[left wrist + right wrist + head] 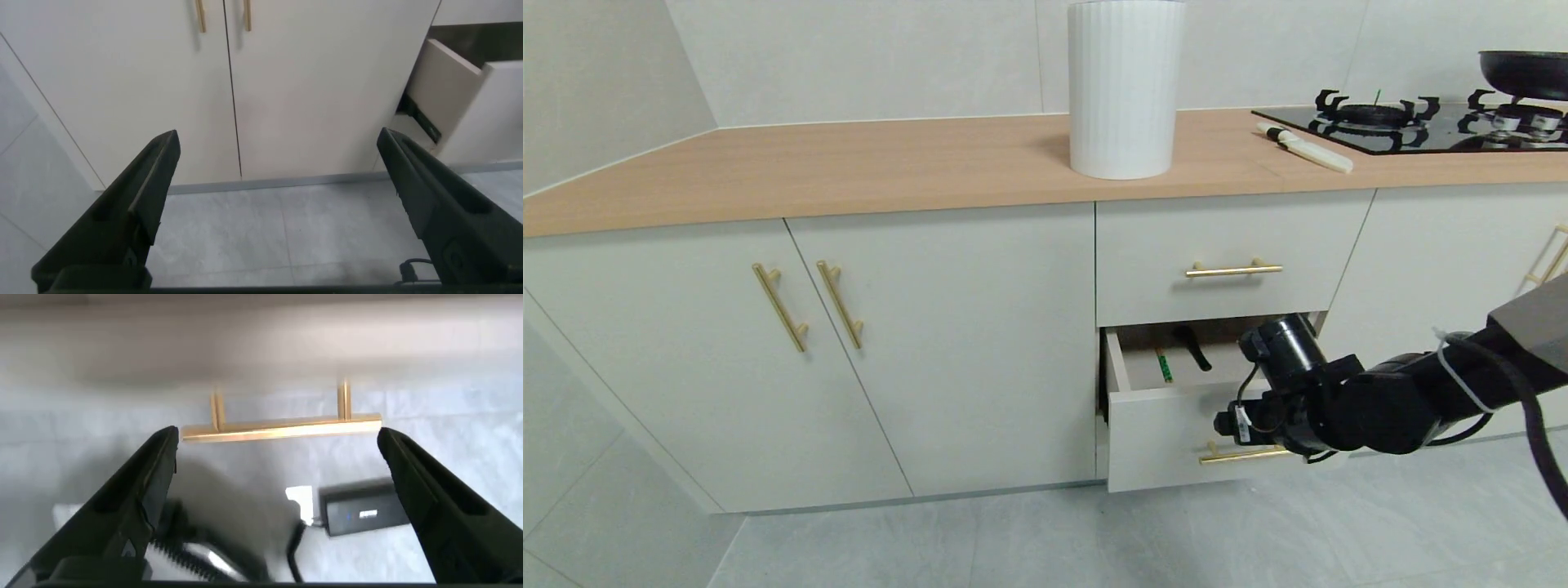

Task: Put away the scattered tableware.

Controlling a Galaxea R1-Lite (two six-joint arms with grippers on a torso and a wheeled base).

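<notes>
So progress-wise I'm calling this roughly partway. The lower pale grey cabinet drawer (pixel 1160 433) is sitting pulled partly open at about 4 o'clock in the head view. Inside it a black-handled utensil (pixel 1194 347) and a thin green-tipped stick (pixel 1165 365) are lying side by side, so some stuff looks stowed. What's left, I'm guessing: the cream-handled knife (pixel 1304 148) is lying out on the light wooden countertop (pixel 890 167). It's at 3 o'clock from the tall white ribbed container (pixel 1123 86), just beside the black gas hob (pixel 1421 122).

The right gripper (pixel 278 439) is hanging in front of the drawer's brass bar handle (pixel 282 429), fingers spread wide, not pinching anything. The left gripper (pixel 278 143) is also spread and empty, down low facing the cabinet doors. Then the drawer needs shutting.
</notes>
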